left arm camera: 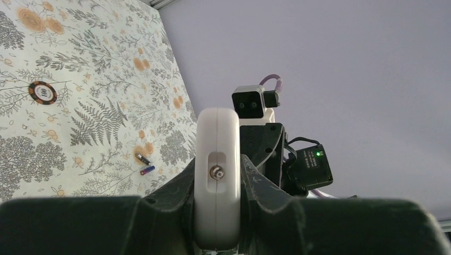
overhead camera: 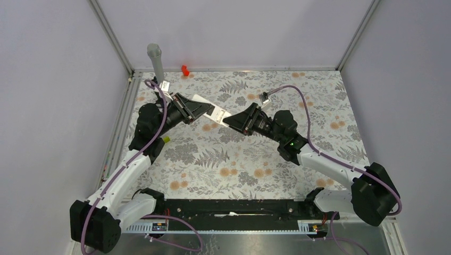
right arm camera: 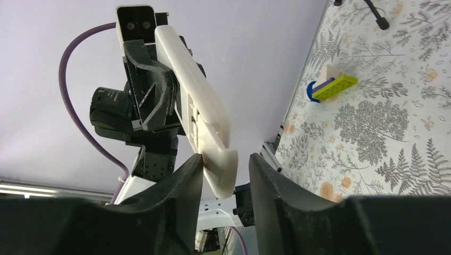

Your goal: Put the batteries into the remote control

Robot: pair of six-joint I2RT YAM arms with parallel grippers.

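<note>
White plastic: clamping the remote control [left arm camera: 217, 138] edge-on, tight between both fingers [left arm camera: 178, 187] of the left gripper [left arm camera: 217, 175], raised off the table. Bracketing its free end with the right gripper [right arm camera: 226, 164], one finger touching, a slight gap at the other; firm hold or not, cannot tell. Leaving the dark battery [left arm camera: 141, 158] and purple battery [left arm camera: 147, 170] lying just beside each other on the fern-print cloth [left arm camera: 80, 106].

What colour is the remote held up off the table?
Plain white; the remote control shows best in the right wrist view.
</note>
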